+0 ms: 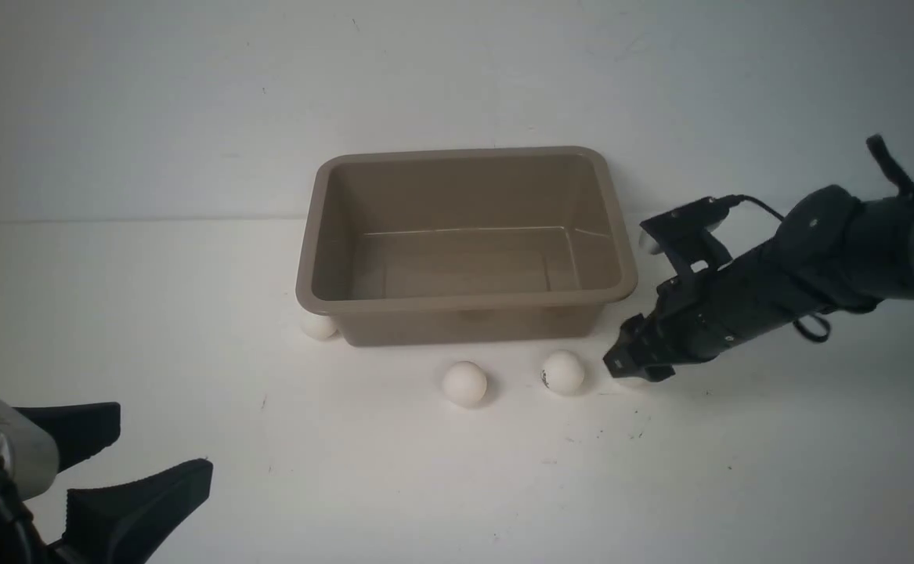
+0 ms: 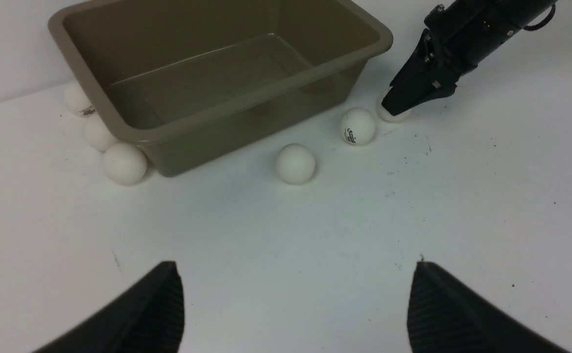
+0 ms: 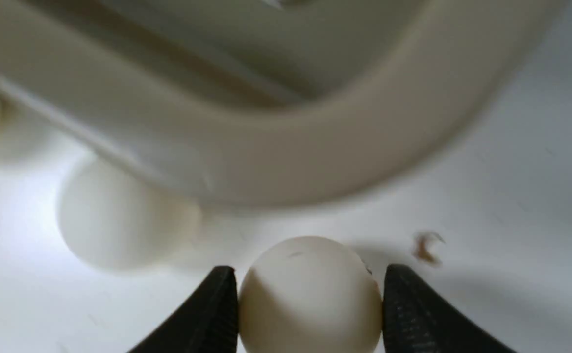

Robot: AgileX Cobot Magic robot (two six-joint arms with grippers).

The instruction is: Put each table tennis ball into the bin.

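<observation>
The right tool [image 1: 635, 372] was closed on a table tennis ball [image 3: 310, 294], its 2 black fingers [image 3: 212, 314] pressed against opposite sides of the ball at about its widest girth. The ball appeared to sit low on the tabletop [image 1: 660, 486], just off the near right corner of the bin [image 1: 464, 305]. The left tool [image 1: 160, 442] hung wide open and empty over the near left of the tabletop, well apart from everything. The bin looked empty. A marked ball [image 1: 562, 371] lay just beside the gripped one and a plain ball [image 1: 464, 383] a little further left, both in front of the bin. The left wrist view showed 3 more balls [image 2: 98, 133] huddled against the bin's left wall. Judged by look, such a ball would be very light, hollow, stiff yet thin-shelled, and smooth. It would likely roll at a touch and could squirt out of the fingers if pinched above or below its middle, while hard squeezing might dent it. The sensible hold was across the middle with gentle pressure, which this grip seemed to match. The bin's flared rim stood higher than the ball, so a lift would need to clear it before release, and a low drop would limit bouncing out.
</observation>
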